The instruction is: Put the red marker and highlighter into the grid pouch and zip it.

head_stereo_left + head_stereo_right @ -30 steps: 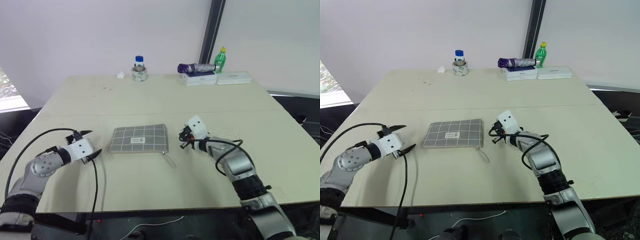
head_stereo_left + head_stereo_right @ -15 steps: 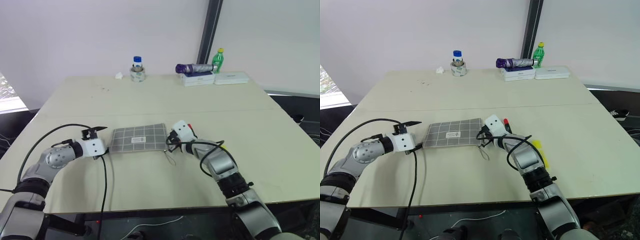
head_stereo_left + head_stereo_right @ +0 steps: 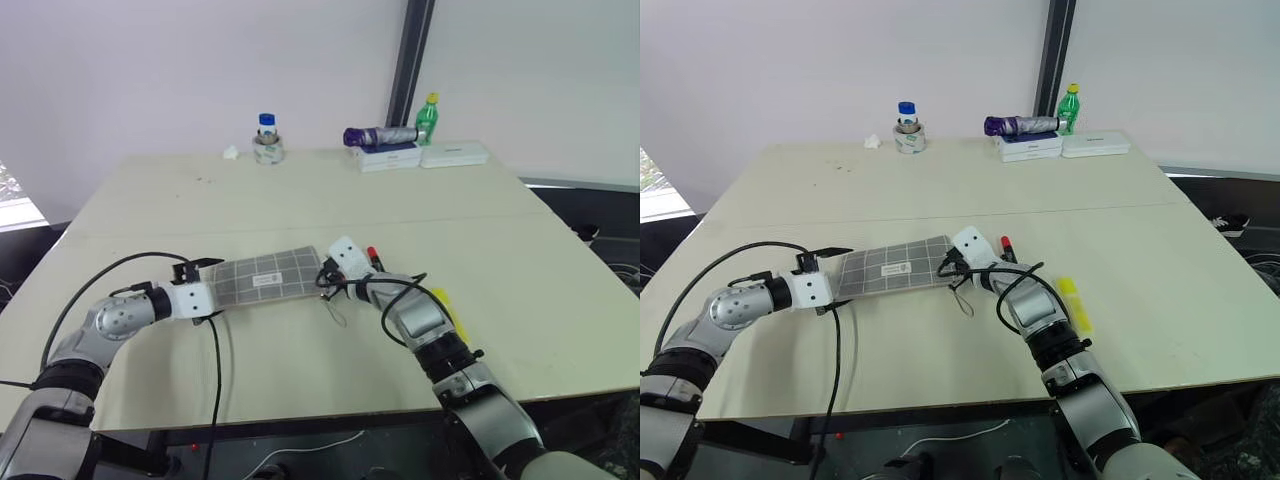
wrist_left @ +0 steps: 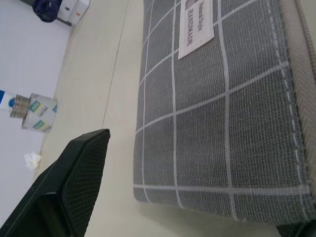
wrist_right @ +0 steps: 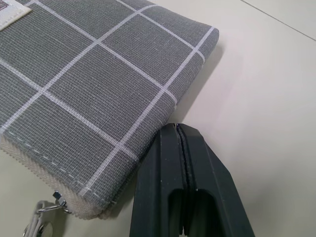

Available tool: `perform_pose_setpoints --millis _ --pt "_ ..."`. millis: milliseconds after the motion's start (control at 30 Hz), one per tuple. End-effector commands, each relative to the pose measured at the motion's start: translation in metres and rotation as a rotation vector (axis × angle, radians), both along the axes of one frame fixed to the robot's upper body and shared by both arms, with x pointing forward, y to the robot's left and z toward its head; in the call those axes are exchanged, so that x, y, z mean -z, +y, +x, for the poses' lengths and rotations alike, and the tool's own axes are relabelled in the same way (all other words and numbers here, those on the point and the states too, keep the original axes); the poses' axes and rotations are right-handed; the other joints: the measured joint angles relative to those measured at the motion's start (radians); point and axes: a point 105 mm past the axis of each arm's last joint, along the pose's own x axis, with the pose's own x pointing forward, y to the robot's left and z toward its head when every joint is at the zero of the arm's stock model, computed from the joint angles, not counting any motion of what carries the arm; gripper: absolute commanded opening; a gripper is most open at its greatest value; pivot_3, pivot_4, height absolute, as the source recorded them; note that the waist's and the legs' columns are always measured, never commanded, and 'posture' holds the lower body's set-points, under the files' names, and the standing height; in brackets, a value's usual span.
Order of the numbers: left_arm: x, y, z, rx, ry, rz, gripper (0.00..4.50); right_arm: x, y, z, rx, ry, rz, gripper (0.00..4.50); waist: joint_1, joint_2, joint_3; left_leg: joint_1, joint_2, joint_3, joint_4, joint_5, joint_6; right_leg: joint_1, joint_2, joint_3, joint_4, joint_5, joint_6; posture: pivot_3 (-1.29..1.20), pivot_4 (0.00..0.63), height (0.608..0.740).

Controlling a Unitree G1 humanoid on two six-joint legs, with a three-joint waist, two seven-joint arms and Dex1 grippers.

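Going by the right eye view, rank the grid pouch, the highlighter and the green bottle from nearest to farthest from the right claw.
1. Grid pouch: right beside the right claw, at its corner.
2. Highlighter: on the table to the claw's right.
3. Green bottle: at the table's far edge.

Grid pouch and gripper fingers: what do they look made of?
The grid pouch looks like matte woven grey fabric: visible weave, stitched seam, sewn cloth label. The right gripper fingers look like matte black plastic, possibly rubber-faced; one left finger shows a fine mesh texture.

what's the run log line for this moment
left pincer: open at pouch left end | right pincer: shut at its right end | marker, highlighter: on table | zip: not visibly open
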Motion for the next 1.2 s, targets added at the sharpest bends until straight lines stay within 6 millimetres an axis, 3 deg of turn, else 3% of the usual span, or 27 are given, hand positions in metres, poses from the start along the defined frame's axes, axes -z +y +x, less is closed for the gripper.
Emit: perform_pose_setpoints --millis 33,200,267,333,533,767,900,1000,1200 --pt "-0.001 -0.003 -0.004 0.022 0.001 -0.01 4.5 -0.006 0.008 0.0 -0.04 -0.029 -0.014 0.01 0.0 0.0 0.0 0.0 0.0 0.0 0.0 0.0 0.0 0.0 0.0 0.0 0.0 0.0 0.0 0.0 0.15 0.74" --pt "-0.001 -0.004 -0.008 0.037 0.012 -0.018 4.5 -0.005 0.008 0.001 -0.048 -0.034 -0.016 0.01 0.0 0.0 0.0 0.0 0.0 0.0 0.0 0.0 0.0 0.0 0.0 0.0 0.0 0.0 0.0 0.0 0.15 0.74" --pt "-0.002 -0.005 -0.009 0.046 0.016 -0.026 3.97 -0.005 0.008 0.001 -0.05 -0.036 -0.015 0.0 0.0 0.0 0.0 0.0 0.0 0.0 0.0 0.0 0.0 -0.001 0.0 0.001 0.0 0.0 0.0 0.0 0.15 0.74" --pt "-0.003 -0.007 -0.011 0.056 0.016 -0.039 3.2 -0.006 0.008 0.001 -0.051 -0.038 -0.014 0.0 -0.001 0.0 0.0 0.0 0.0 0.0 0.0 0.0 0.0 -0.001 0.0 0.001 0.0 0.0 0.0 0.0 0.15 0.74" --pt "-0.005 -0.012 -0.018 0.081 0.029 -0.084 0.05 -0.006 0.006 0.001 -0.048 -0.039 -0.014 0.0 0.0 0.0 0.0 0.0 0.001 0.0 0.0 0.0 0.0 -0.001 0.001 0.001 0.001 0.0 0.0 0.0 0.15 0.74" --pt "-0.018 -0.014 -0.027 0.022 0.078 -0.28 0.05 -0.016 -0.001 0.006 -0.024 -0.082 -0.013 0.0 0.001 0.0 0.0 0.0 0.001 0.0 0.0 0.0 0.0 -0.001 0.0 0.002 0.001 0.0 0.0 0.0 0.15 0.74" --pt "-0.034 -0.019 -0.026 -0.064 0.107 -0.464 0.05 -0.046 -0.018 0.013 0.003 -0.203 -0.019 0.0 0.002 0.0 0.0 -0.001 0.002 0.0 0.0 0.0 0.0 -0.001 0.0 0.002 0.001 0.0 0.0 0.0 0.15 0.74" --pt "-0.049 -0.024 -0.027 -0.122 0.118 -0.625 0.05 -0.074 -0.042 0.013 0.024 -0.274 0.003 0.0 0.002 0.0 0.0 -0.001 0.002 0.0 0.0 0.0 0.0 -0.002 0.0 0.002 0.001 0.0 0.0 0.0 0.15 0.74" --pt "-0.054 -0.043 -0.032 -0.207 0.192 -0.815 0.0 -0.097 -0.075 -0.007 -0.016 -0.295 0.028 3.04 -0.001 0.0 0.0 -0.001 0.002 0.0 0.0 0.0 0.0 -0.001 0.0 0.002 0.0 0.0 0.0 0.0 0.15 0.74"
